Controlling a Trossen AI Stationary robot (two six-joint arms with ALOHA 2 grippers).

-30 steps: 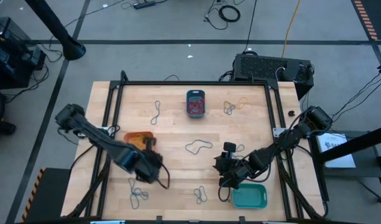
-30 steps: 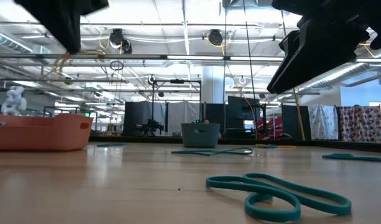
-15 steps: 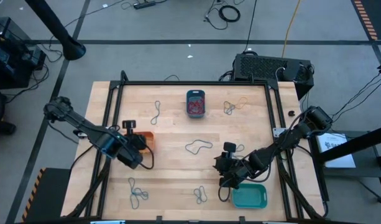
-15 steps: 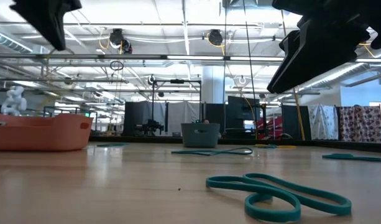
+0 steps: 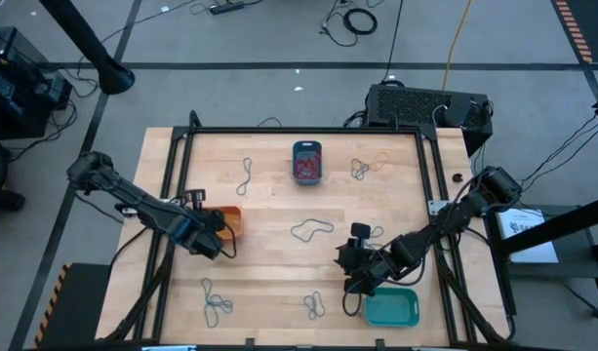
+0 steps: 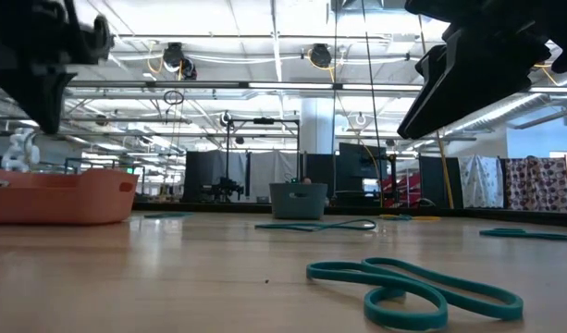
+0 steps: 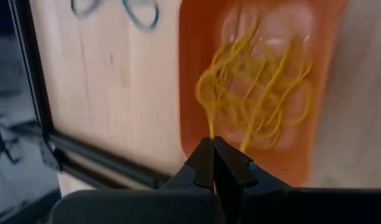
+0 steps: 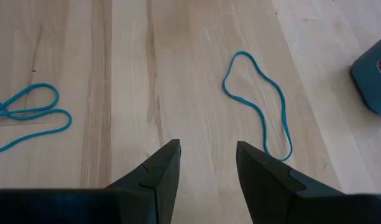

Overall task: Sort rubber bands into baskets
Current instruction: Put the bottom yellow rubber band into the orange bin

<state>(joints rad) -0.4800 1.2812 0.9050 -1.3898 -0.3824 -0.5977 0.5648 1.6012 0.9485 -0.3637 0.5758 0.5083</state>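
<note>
Nearest the front edge of the desk, the turquoise basket (image 5: 391, 308) sits by the front right corner, and the right pincer (image 5: 352, 280) waits just beside its left end, fingers partly open and holding nothing. A teal rubber band (image 8: 257, 103) lies stretched on the wood just ahead of it.

Farther in, at the left edge, the left pincer (image 7: 213, 155) hangs above the orange basket (image 5: 227, 215). Its tips are pressed together on a yellow rubber band (image 7: 210, 118) whose strand trails down into the tangle of yellow bands (image 7: 255, 93) already in that basket. The basket lies straight below the tips, its long axis running away from the pincer, so letting go looks like all that is needed.

At the far edge sits the dark blue basket (image 5: 306, 161).
</note>
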